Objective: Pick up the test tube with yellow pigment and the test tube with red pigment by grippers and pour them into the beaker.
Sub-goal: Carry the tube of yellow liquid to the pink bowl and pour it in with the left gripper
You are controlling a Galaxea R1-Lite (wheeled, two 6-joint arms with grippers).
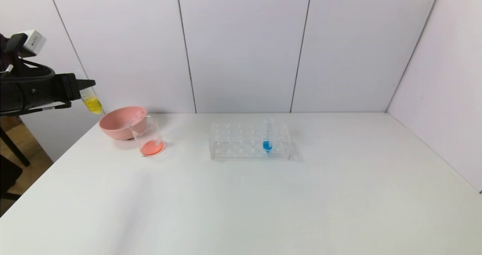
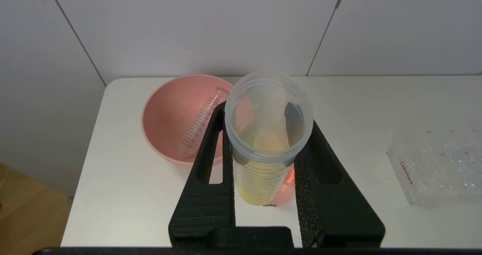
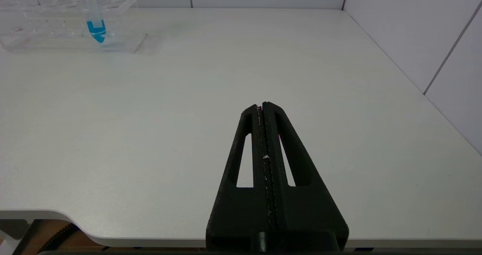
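The left gripper (image 1: 84,87) is clamped on the yellow tube (image 1: 91,101), held near upright, up and left of the beaker (image 1: 149,138).

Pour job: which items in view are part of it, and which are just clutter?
In play: left gripper shut on yellow test tube; beaker holding red-orange liquid; empty tube lying in pink bowl.
Lying about: tube rack, blue tube, shut right gripper.
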